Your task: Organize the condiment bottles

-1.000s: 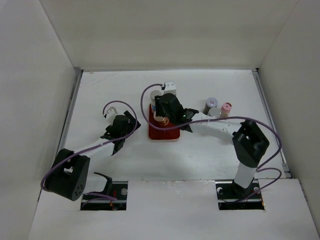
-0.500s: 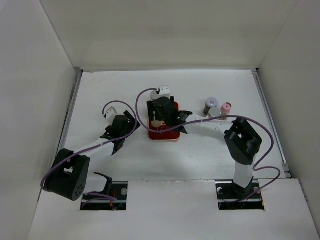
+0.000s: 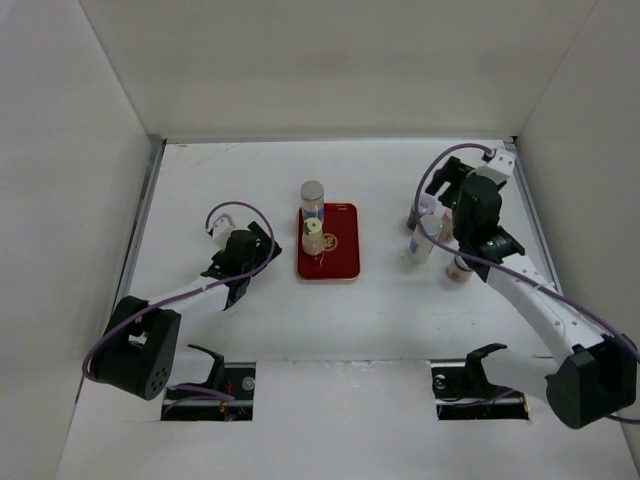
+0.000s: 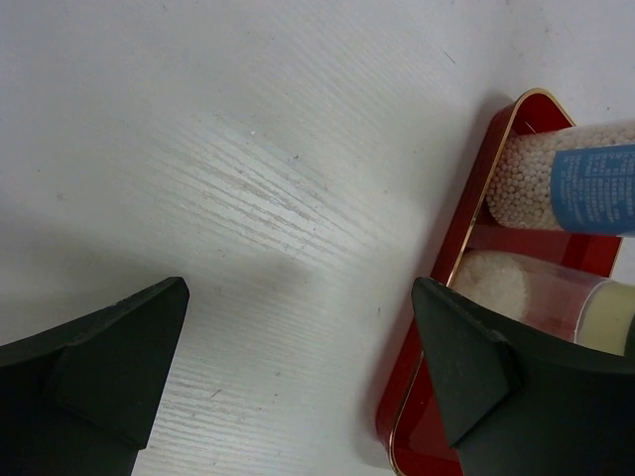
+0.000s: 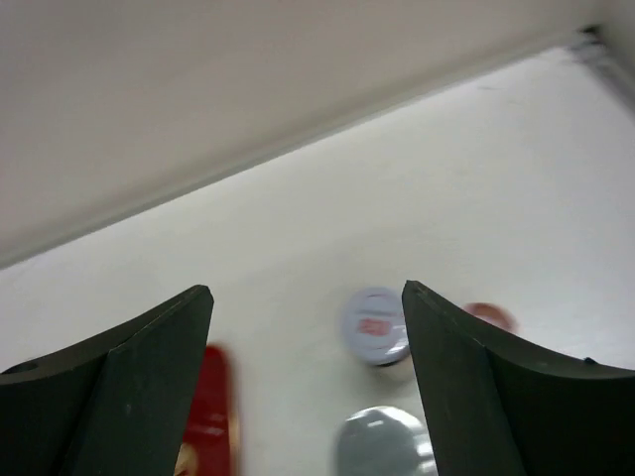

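The red tray (image 3: 340, 250) holds two condiment bottles, both upright. One has a grey cap (image 3: 312, 191), the other a pale yellow cap (image 3: 312, 230). In the left wrist view they show as a blue-labelled jar (image 4: 561, 183) and a yellow-capped jar (image 4: 541, 293). My left gripper (image 3: 238, 258) (image 4: 298, 288) stands open over bare table, left of the tray's gold rim (image 4: 466, 238). My right gripper (image 3: 464, 205) (image 5: 308, 293) hangs open and empty above the right-hand group: a lavender-capped bottle (image 5: 375, 325), a grey-capped one (image 5: 382, 446) and a pink-capped one (image 5: 488, 315), all blurred.
White walls enclose the table at the back and on both sides, with a metal rail (image 3: 540, 240) along the right edge. The right-hand bottles (image 3: 420, 243) stand close together, partly hidden under my right wrist. The tray's edge (image 5: 210, 416) shows blurred at lower left in the right wrist view.
My right arm has left the tray and swung right, to above the right-hand bottles, with its jaws opened. The two bottles on the tray are now uncovered. The left arm has not moved.
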Action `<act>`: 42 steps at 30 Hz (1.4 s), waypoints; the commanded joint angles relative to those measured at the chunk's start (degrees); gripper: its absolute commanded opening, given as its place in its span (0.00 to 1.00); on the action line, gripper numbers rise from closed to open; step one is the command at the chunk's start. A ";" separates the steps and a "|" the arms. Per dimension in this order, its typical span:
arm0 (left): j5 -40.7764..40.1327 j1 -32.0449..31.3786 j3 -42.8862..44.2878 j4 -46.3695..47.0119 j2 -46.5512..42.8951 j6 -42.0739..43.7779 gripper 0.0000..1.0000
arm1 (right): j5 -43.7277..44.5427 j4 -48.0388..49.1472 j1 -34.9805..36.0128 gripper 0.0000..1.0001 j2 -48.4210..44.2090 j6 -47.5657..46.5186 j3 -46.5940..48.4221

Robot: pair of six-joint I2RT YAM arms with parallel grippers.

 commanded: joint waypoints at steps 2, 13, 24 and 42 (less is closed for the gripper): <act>0.36 -0.19 -0.74 2.55 -0.52 -0.78 1.00 | -0.20 -3.84 -8.38 0.84 4.07 0.57 -3.43; 1.06 -0.19 -0.74 3.34 0.44 -0.87 1.00 | -3.28 -3.85 -13.49 0.83 17.53 2.24 0.70; 1.50 -0.01 -0.74 3.43 0.71 -0.95 1.00 | -4.43 -2.54 -15.78 0.47 20.09 5.49 0.35; 1.85 0.69 -1.53 3.96 -0.08 -1.30 1.00 | -5.73 3.97 18.30 0.41 1.17 -2.95 1.75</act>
